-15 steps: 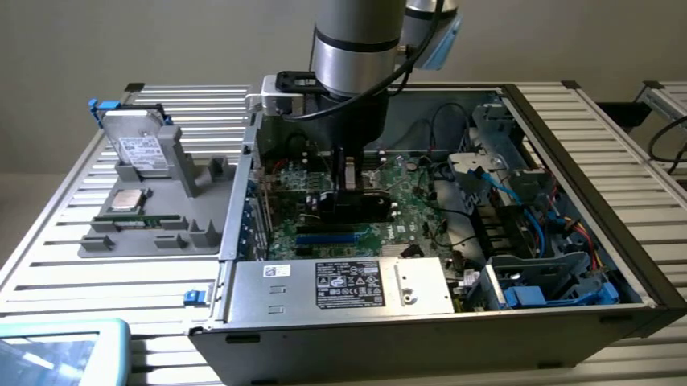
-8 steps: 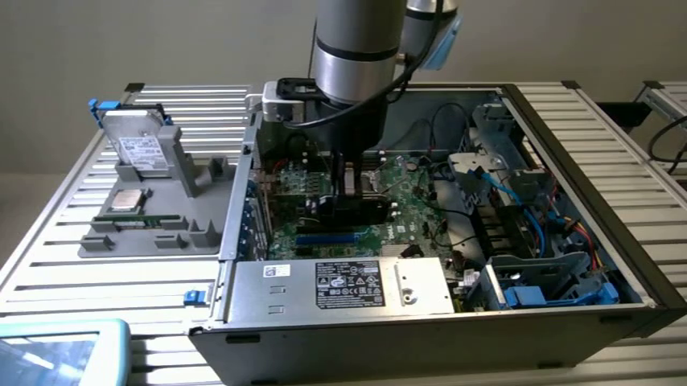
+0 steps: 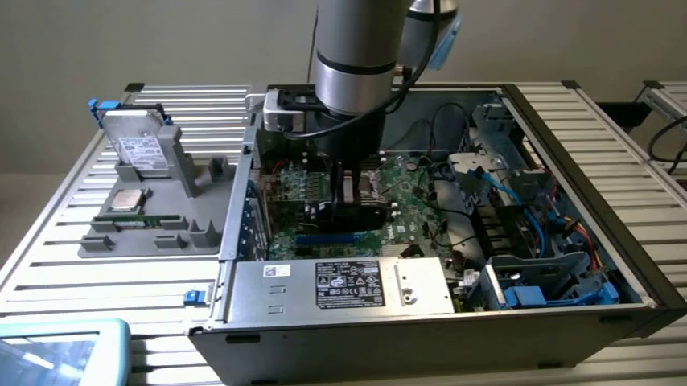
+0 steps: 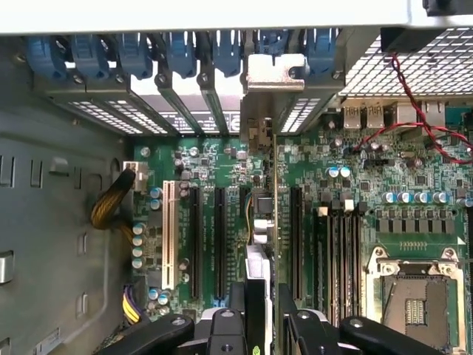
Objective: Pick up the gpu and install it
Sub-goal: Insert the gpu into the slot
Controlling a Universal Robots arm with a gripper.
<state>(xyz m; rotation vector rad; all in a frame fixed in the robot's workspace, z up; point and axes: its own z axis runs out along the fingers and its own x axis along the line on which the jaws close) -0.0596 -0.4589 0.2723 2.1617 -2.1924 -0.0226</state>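
Slatted table [image 3: 64,265], open case [image 3: 585,141]: pincer [image 4: 262,314] is clamped on the gpu [image 4: 267,222], edge-on over the board [image 4: 355,170]. Install step, probably; seating wants a straight push.

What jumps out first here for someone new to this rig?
The arm reaches straight down into the open computer case in the middle of the exterior view. In the wrist view, its pincer is clamped on the gpu, held edge-on along the motherboard's long slots; whether it is seated cannot be told. On the exterior view's left, a grey tray props up a labelled drive.
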